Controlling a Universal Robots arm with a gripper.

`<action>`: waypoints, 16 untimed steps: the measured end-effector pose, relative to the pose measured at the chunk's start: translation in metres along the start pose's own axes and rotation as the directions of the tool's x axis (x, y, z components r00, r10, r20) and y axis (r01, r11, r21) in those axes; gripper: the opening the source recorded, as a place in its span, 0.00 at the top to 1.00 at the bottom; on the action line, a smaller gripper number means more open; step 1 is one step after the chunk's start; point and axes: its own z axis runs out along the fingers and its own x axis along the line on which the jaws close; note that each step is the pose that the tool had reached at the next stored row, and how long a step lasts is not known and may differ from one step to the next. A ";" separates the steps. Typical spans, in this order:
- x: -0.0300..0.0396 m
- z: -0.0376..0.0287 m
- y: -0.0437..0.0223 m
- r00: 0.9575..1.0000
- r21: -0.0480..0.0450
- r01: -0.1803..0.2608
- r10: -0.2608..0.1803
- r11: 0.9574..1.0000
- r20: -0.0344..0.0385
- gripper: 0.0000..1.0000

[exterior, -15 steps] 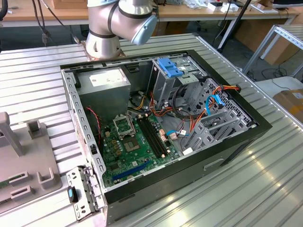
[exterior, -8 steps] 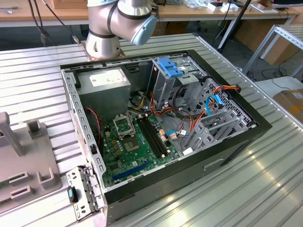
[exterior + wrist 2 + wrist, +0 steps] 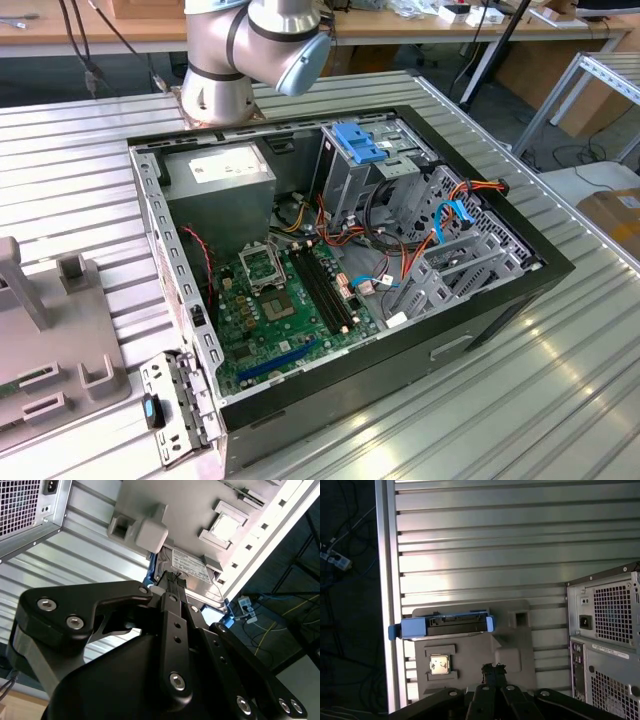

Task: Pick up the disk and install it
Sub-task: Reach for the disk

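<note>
Ribbed metal table (image 3: 560, 380) carries an open computer case (image 3: 330, 392) and grey fixture plate (image 3: 60, 352)

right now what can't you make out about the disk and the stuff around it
- Disk, second wrist view: part of it is hidden behind the gripper.
- Disk, first wrist view: seen edge-on, so its label face is hidden.
- Grey holder, exterior view: cut off by the picture's left edge.
- Arm, exterior view: cut off by the top edge.

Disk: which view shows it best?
The first wrist view: the disk stands on edge in the grey fixture, unobstructed. The second wrist view shows its labelled face, partly behind the gripper.
</note>
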 end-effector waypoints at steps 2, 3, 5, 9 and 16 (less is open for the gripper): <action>0.0002 0.0001 0.0011 1.000 0.000 0.000 0.000 1.000 0.000 0.89; 0.0006 0.0001 0.0026 1.000 0.000 0.000 0.000 1.000 0.000 0.89; 0.0010 0.0002 0.0048 1.000 0.000 0.000 0.000 1.000 0.000 0.89; 0.0016 0.0003 0.0072 1.000 0.000 0.000 0.000 1.000 0.000 0.89; 0.0020 0.0004 0.0091 1.000 0.000 0.000 0.000 1.000 0.000 0.89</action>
